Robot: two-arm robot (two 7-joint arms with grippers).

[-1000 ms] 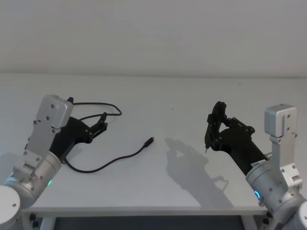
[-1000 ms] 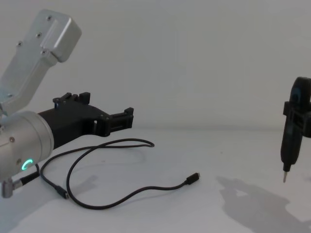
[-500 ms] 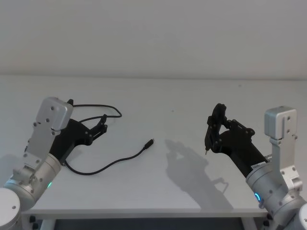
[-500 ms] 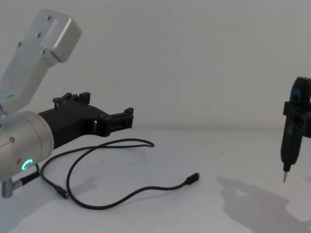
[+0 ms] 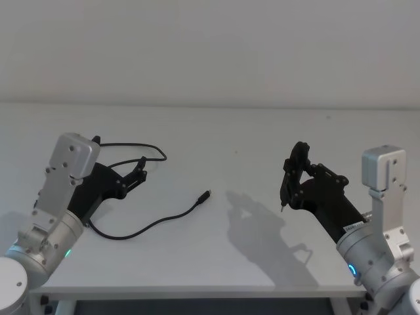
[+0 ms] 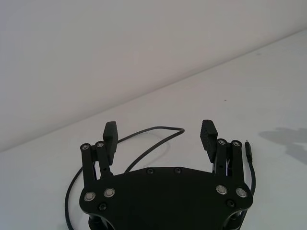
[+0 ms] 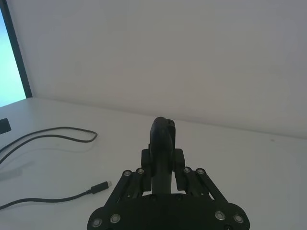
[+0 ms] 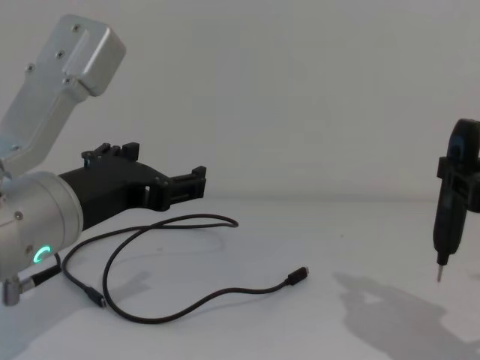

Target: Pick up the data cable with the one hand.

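Evidently the left gripper (image 5: 139, 168) is the one meant for the pick: it hovers at the left of the head view with its fingers (image 6: 207, 129) spread wide, pointing across the white table (image 5: 262, 131) over the looped part of the data cable (image 5: 178, 212). Nothing lies between the fingers, and they stand clear above the cord, so the grasp is not yet made. The right gripper (image 5: 289, 180) hangs at the right of the frame, well apart from the cable, fingers closed around a black pen-shaped tool (image 8: 448, 202) whose thin tip points down; it looks parked out of the way.

The cable is a long, thin black cord lying flat in loose curves at the left and centre-left of the table. One narrow loop runs under the left gripper, and a free end with a small dark plug (image 5: 205, 194) trails toward the middle.
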